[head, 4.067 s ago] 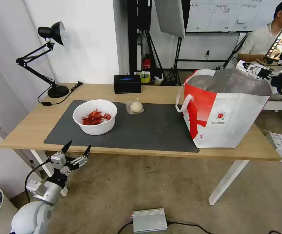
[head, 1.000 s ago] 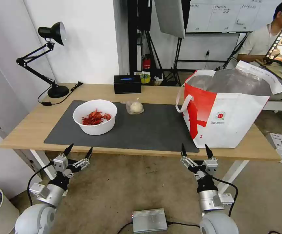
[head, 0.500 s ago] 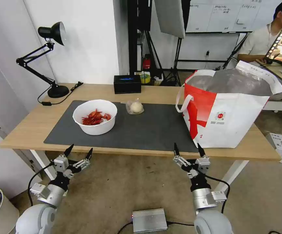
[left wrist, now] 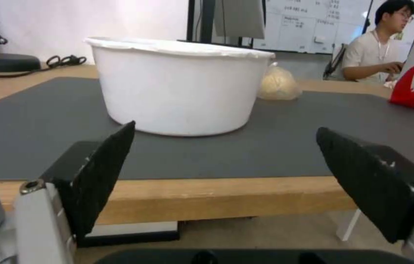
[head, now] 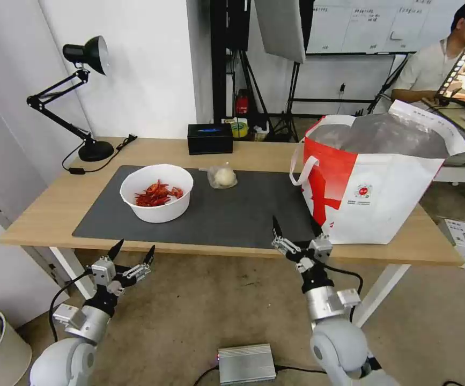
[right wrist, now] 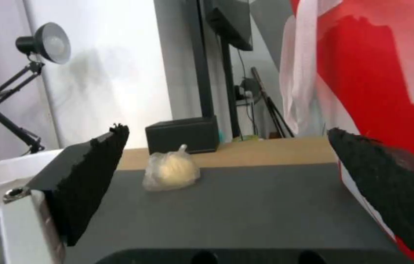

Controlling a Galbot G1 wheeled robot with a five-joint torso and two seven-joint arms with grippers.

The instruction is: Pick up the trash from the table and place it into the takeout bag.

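Lowered right claw (head: 295,228) (spread) faces bagged bun (head: 222,176).

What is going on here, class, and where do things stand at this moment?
A two-armed robot is clearing trash off a table into a takeout bag. Nothing is held. The right end effector is open at the table's front edge, near the bag, facing the clear bag with pale bun. The left end effector is open, low in front of the table, facing the white bowl of red shells. Both items sit on the grey mat.
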